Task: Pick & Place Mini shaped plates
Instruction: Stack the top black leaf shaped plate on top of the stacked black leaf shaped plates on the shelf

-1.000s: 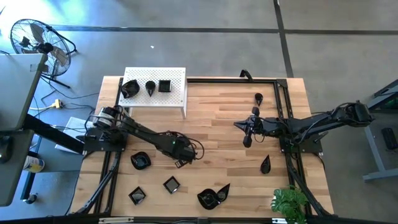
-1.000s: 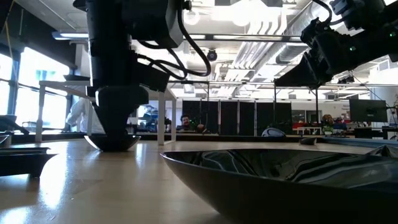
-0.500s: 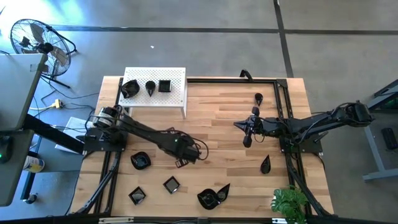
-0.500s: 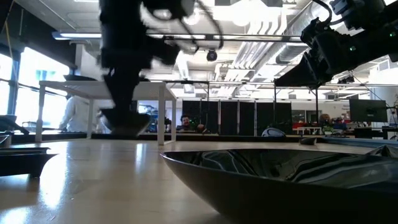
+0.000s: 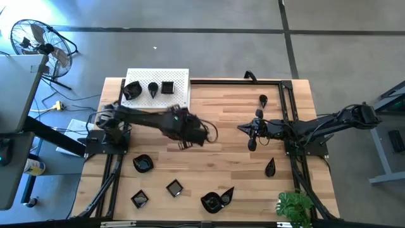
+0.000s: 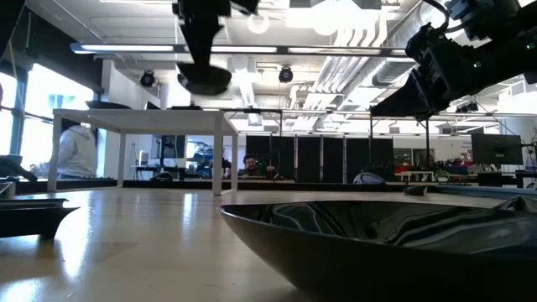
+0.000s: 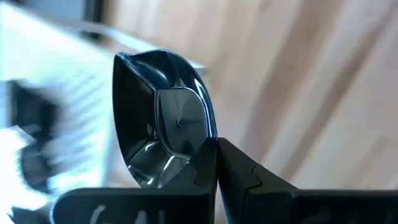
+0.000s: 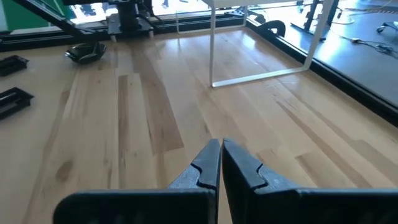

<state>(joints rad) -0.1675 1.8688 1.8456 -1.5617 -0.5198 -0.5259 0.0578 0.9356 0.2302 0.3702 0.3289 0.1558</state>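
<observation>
My left gripper (image 5: 183, 140) hangs high over the middle of the table, shut on a small glossy black leaf-shaped mini plate (image 7: 163, 121). In the low view that plate (image 6: 205, 81) shows well above the tabletop. The white perforated stand (image 5: 180, 79) at the far left carries three mini plates (image 5: 152, 88). More mini plates rest on the wood: several near the front edge (image 5: 174, 187) and two on the right (image 5: 270, 168). My right gripper (image 8: 221, 155) is shut and holds nothing, hovering over the table's right half (image 5: 243, 127). My left gripper pinches the plate's rim (image 7: 202, 149) between its two fingers, at one edge of the dish. The fingers come slanting down from above. The plate is lifted clear of the table and hangs about level below the fingers (image 6: 201, 50).
A black frame (image 5: 288, 114) runs along the table's far and right sides. A potted plant (image 5: 294, 206) stands at the front right corner. A large dark dish (image 6: 377, 243) fills the low view's foreground. People show in the room behind the table.
My left gripper has shut on the plate where it lay near the middle of the table, then risen with it and moved toward the far edge and the white stand, rolling a little. The plate has gone from resting on the wood to hanging well clear.
</observation>
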